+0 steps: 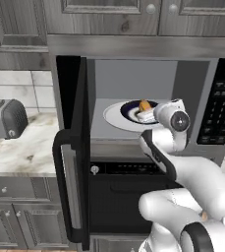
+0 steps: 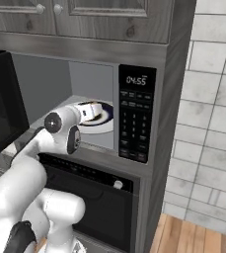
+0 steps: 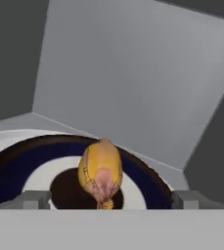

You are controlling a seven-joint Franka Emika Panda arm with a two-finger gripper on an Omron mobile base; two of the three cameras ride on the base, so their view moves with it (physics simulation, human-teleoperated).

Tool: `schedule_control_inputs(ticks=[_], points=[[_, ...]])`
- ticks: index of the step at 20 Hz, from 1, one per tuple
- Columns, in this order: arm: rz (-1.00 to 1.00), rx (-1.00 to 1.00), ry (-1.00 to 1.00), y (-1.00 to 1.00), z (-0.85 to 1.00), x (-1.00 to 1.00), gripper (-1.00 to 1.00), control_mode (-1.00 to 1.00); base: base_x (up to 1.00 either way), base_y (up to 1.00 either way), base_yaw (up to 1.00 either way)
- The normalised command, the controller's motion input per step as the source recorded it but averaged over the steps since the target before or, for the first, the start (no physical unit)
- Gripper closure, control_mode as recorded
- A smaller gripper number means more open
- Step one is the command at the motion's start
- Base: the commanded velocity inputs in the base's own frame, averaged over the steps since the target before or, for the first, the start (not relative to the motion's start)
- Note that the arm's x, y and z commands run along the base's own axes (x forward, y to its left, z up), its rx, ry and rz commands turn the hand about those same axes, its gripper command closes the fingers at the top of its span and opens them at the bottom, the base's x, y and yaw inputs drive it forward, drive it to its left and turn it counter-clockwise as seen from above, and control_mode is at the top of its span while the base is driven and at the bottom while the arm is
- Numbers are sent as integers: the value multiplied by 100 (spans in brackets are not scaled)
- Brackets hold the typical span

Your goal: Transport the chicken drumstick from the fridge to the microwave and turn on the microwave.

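The microwave (image 1: 222, 108) stands with its door (image 1: 77, 147) swung open to the left. Inside, on the white turntable (image 1: 113, 116), lies a dark blue plate (image 1: 129, 110) with the golden-brown chicken drumstick (image 1: 144, 105) on it. My gripper (image 1: 146, 116) reaches into the cavity, just in front of the drumstick. In the hand view the drumstick (image 3: 101, 171) rests on the plate (image 3: 15, 166), and my gripper (image 3: 111, 200) is open, with a fingertip on each side and neither touching it. From the right base view, the hand (image 2: 91, 111) hides the drumstick. The fridge is out of view.
A grey toaster (image 1: 6, 118) sits on the marble counter (image 1: 20, 152) left of the open door. A black oven (image 1: 128, 197) is built in below the microwave. Wooden cabinets (image 1: 109, 15) hang above. A tiled wall (image 2: 208, 123) runs on the right.
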Motion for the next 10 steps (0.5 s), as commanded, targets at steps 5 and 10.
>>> schedule_control_inputs(ticks=[5,10], points=[[0,2,-24,0,56,-100,-100,-100,0,0,0],[0,6,6,0,48,-100,-100,-100,0,0,0]])
